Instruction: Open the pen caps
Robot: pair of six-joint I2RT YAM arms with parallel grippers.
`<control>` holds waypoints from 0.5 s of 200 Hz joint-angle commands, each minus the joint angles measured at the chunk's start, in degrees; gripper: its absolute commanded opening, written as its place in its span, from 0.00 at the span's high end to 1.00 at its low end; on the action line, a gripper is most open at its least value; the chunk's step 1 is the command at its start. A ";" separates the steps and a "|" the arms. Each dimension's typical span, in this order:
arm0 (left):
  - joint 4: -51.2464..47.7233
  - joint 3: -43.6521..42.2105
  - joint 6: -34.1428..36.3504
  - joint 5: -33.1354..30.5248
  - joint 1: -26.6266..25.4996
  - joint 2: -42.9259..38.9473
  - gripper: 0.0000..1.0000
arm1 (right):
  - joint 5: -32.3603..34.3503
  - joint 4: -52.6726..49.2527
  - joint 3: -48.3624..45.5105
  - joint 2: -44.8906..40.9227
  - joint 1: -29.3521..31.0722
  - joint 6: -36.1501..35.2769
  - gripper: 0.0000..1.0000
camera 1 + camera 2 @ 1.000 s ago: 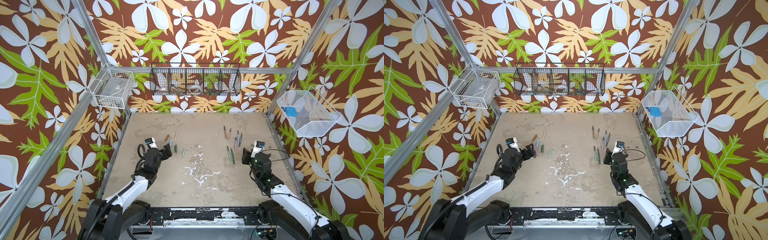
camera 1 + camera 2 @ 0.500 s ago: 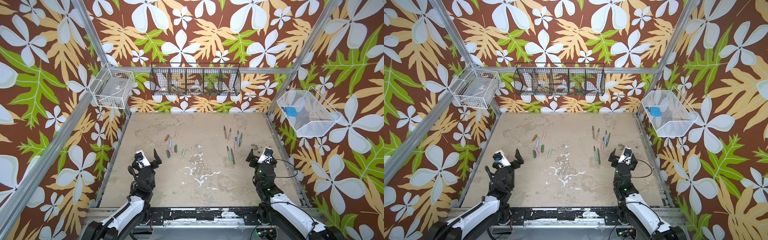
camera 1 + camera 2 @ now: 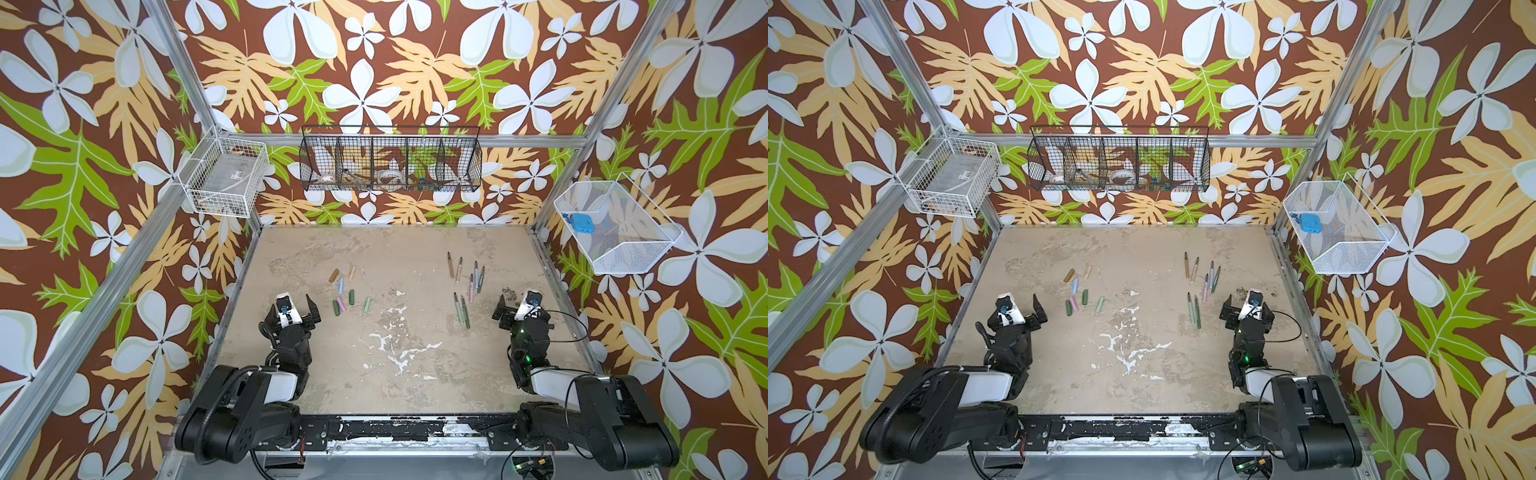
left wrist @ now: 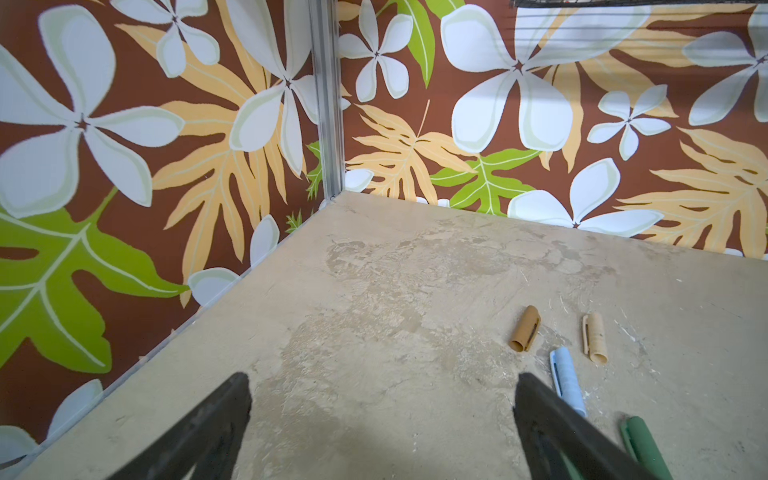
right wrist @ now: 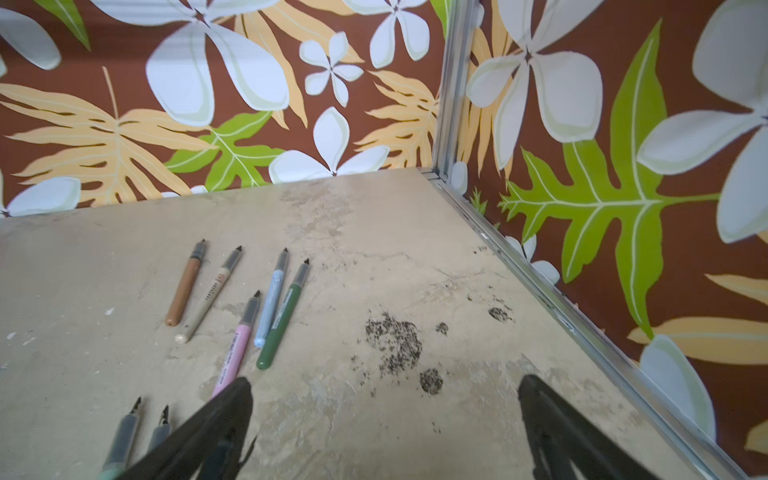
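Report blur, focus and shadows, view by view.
Both top views: even, soft light, sharp throughout, the pens and pen caps cast hardly any shadow. Left wrist view: caps sharp, the left gripper's fingers dark and soft-edged. Right wrist view: the right gripper's fingers blurred, the nearest pens sharp.

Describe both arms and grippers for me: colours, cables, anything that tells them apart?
The left arm and right arm are black with bulky joints and one white link each. The left gripper and right gripper have black tapered fingers under white wrist cameras. The right arm trails a thin black cable loop and shows a green light.
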 commanded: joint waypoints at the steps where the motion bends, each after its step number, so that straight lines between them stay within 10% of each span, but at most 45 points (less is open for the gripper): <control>1: 9.23 1.07 1.15 6.10 0.34 5.37 0.00 | -3.87 7.71 0.99 4.30 -0.08 -2.20 0.01; 100: 1.79 5.00 -0.60 15.48 4.46 6.21 0.00 | -12.02 5.02 5.84 11.26 -0.44 -4.90 0.00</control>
